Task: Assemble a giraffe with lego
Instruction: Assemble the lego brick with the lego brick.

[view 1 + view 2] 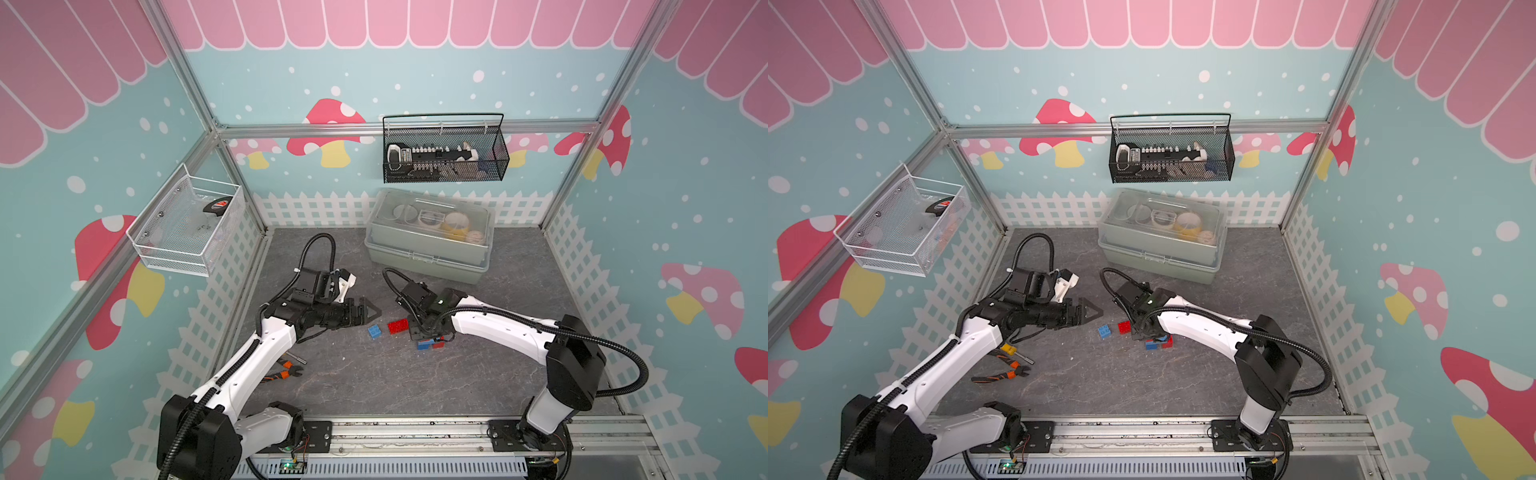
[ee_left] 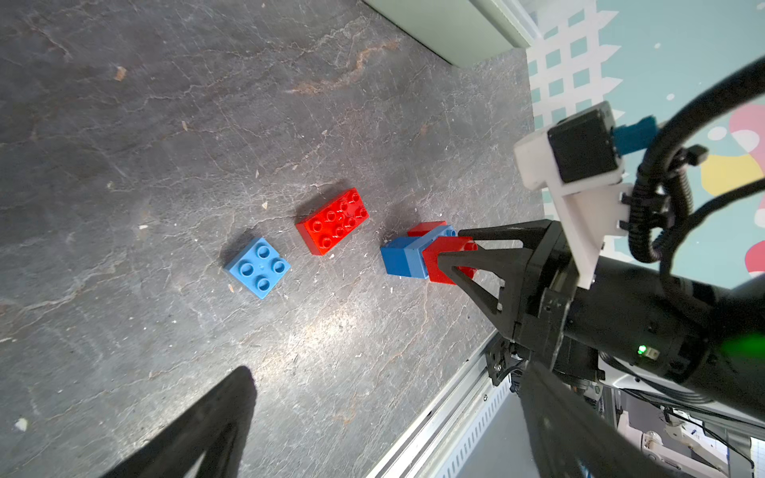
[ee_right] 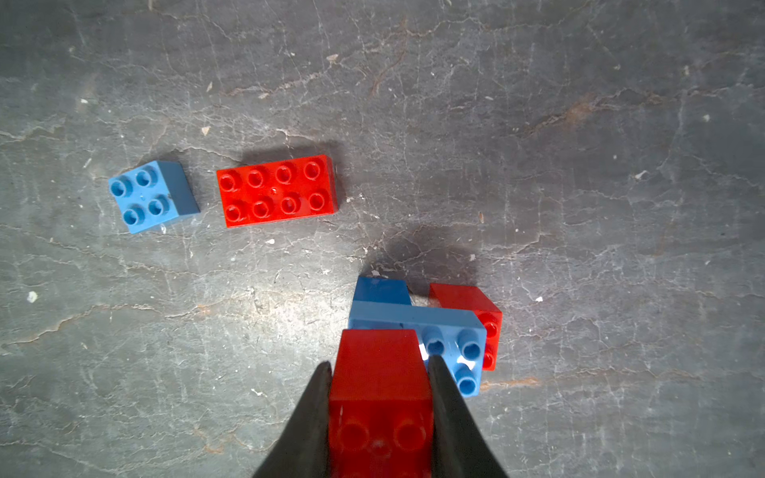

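The giraffe (image 3: 414, 320) is partway built and appears to rest on the table (image 1: 415, 386) right at the fingertips of the right gripper (image 3: 379, 364). A blue and a red leg brick sit under a long blue body brick, with a red neck brick (image 3: 378, 397) on one end. The right fingers are closed tight on that red neck brick, one on each side, so I judge it is being pressed home.

The neck probably needs more height and a head. Two pieces of lego wait for that: a long red brick (image 3: 279, 190) just ahead of the right fingertips, and a small blue brick (image 3: 145, 194) beyond it, close by the tips of the left gripper (image 1: 374, 311). The left fingers are wide apart; nothing shows in them.

Orange-handled pliers (image 1: 1005, 372) lie well behind the left fingers, beside that arm. A lidded storage box (image 1: 424, 259) stands well beyond both sets of fingers. I see nothing lying between the fingers and the loose bricks
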